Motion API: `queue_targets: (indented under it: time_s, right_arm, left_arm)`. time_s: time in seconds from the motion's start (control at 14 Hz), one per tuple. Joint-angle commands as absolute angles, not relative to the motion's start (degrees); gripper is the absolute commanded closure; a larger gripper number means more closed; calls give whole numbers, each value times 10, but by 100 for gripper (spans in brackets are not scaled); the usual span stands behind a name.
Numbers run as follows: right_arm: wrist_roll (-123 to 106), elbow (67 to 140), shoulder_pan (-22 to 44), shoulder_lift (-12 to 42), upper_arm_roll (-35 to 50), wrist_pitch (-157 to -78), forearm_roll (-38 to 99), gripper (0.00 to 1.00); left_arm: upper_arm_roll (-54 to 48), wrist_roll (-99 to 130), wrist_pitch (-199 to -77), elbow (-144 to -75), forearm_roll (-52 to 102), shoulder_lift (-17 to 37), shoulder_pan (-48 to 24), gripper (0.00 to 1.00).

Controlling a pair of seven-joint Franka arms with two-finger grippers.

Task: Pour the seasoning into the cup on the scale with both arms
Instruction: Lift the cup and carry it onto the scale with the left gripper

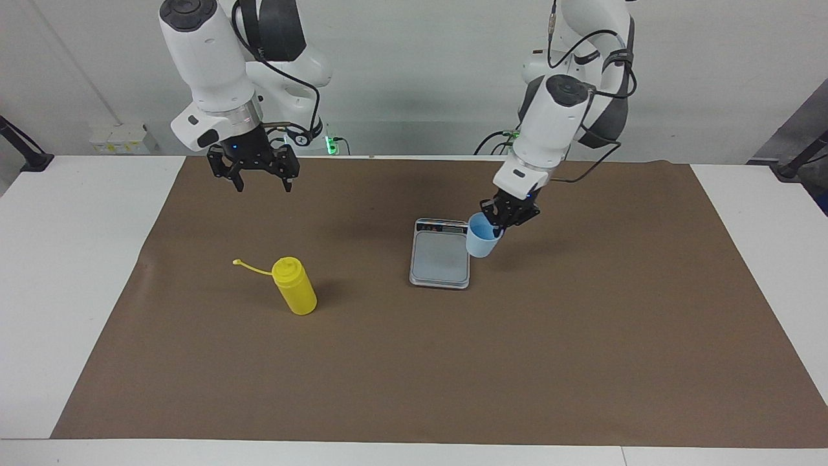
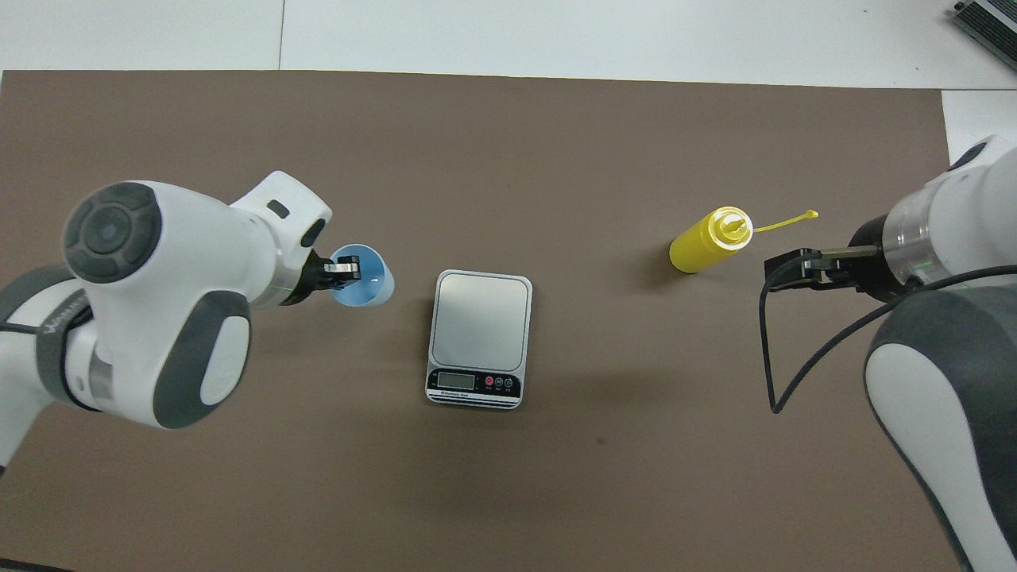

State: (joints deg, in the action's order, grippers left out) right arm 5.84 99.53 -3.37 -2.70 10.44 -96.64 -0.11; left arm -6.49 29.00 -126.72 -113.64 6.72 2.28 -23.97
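Facing view: we note left gripper (image 1: 499, 226) clamped on the cup (image 1: 481, 237) rim beside the scale (image 1: 440, 254); right gripper (image 1: 262, 182) spread, empty.

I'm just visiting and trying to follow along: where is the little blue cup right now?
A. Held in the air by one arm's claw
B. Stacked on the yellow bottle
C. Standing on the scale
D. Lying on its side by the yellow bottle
A: the left claw grips the cup by its rim, lifted beside the scale.
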Motion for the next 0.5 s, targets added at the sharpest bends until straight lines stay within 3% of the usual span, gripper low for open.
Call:
queue_targets:
  time_s: [0.0, 0.43]
  right_arm:
    - [6, 1022, -43, -43, 106, -985, 9, 0]
    - [-187, 1062, -104, -52, 105, -1035, 61, 0]
  left_arm:
    - [-54, 311, -1301, -1138, 69, 38, -276, 100]
    - [-54, 324, -1327, -1141, 24, 80, -310, 100]
